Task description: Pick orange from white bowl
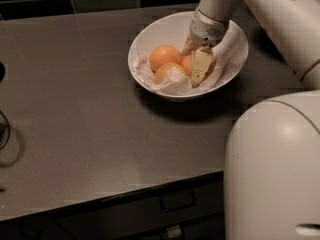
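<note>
The white bowl [150, 39], wide and glossy with crumpled white paper lining, stands at the back of the dark counter. Three oranges lie in it. Two smoother ones sit at the left: one on top [164, 56] and one half under paper [167, 73]. The third orange [186, 64] is mostly hidden, pressed against my gripper. My gripper [200, 66] reaches down into the right half of the bowl from the arm at the upper right, right at that orange.
The grey counter [90, 124] runs left and forward of the bowl. My white body [275, 169] fills the lower right. A dark tiled wall runs along the back. A dark object [4, 129] sits at the left edge. Drawers lie below the counter's front edge.
</note>
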`<state>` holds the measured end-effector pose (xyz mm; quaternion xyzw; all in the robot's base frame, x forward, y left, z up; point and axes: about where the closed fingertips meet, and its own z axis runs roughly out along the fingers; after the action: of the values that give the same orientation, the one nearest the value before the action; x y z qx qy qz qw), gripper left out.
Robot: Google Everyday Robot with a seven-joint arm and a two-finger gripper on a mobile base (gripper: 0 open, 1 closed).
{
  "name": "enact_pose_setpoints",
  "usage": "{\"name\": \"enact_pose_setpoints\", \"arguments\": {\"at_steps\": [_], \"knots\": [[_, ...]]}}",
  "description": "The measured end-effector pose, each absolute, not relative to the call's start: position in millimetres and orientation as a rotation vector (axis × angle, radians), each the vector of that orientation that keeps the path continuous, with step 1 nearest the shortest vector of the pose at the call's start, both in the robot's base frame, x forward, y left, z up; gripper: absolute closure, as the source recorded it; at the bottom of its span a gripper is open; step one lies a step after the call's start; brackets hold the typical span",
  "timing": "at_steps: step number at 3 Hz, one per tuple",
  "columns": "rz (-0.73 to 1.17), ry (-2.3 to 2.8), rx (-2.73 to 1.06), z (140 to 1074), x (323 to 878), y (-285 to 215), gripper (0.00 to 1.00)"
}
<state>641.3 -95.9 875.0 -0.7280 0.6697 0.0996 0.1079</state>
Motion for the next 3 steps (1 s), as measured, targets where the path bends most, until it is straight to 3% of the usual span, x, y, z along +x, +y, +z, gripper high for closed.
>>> {"name": "enact_pose_setpoints", "arguments": {"at_steps": [3], "knots": [[0.282, 2.021, -2.106, 872.7, 630.2, -117.2, 0.32]]}}
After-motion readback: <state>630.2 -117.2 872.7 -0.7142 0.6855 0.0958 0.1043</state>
